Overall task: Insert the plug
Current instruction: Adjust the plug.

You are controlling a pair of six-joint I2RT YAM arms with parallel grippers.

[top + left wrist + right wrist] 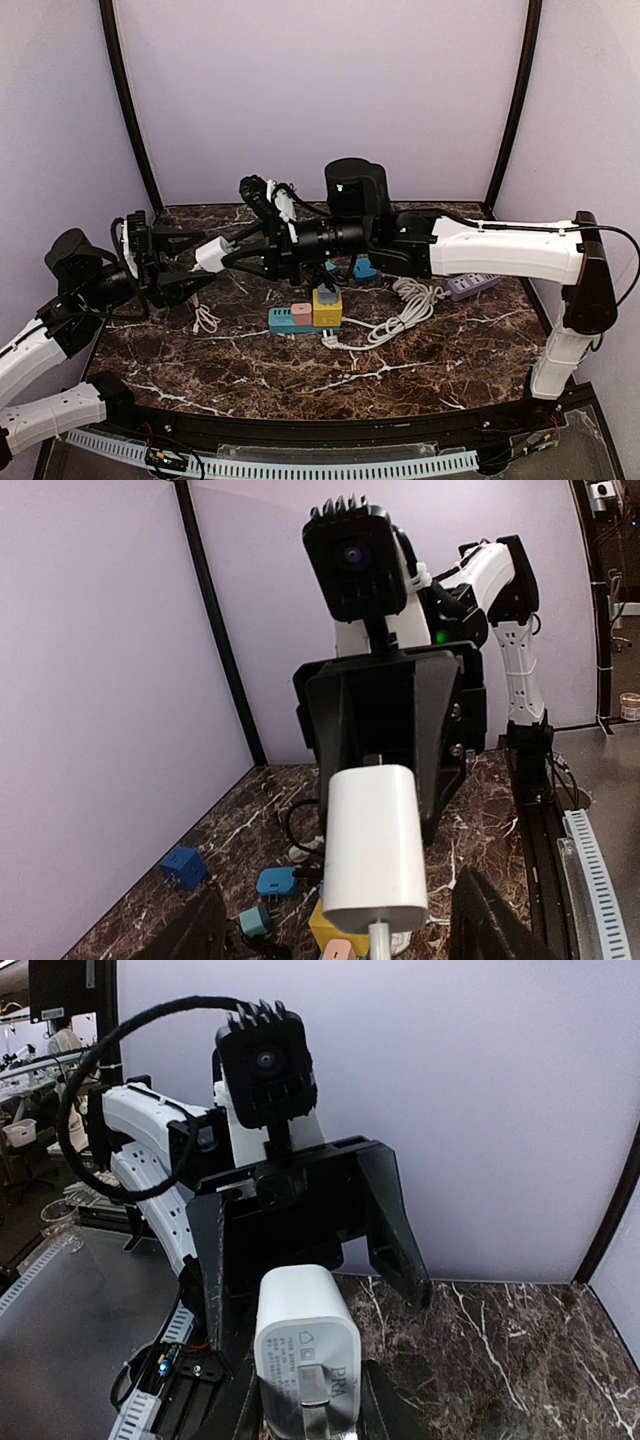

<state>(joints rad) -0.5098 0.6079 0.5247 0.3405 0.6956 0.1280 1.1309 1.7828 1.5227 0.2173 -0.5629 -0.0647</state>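
Observation:
A white plug (212,253) hangs in the air above the table's left part, between the two grippers, which face each other. My right gripper (232,258) is shut on its end that carries the metal prongs (318,1400), its fingers (215,1410) pressed against both sides of the plug (305,1345). My left gripper (198,262) is open; its fingers (490,920) stand well apart on either side of the plug (375,850) without touching it. A thin white cable (380,942) leaves the plug's other end. A teal power strip (282,322) lies below on the marble table.
A pink adapter (301,313) and a yellow adapter (327,307) sit in the teal strip. Blue plugs (365,269) lie behind it. A coiled white cable (405,305) and a purple power strip (472,286) lie to the right. Walls close in at left, back and right.

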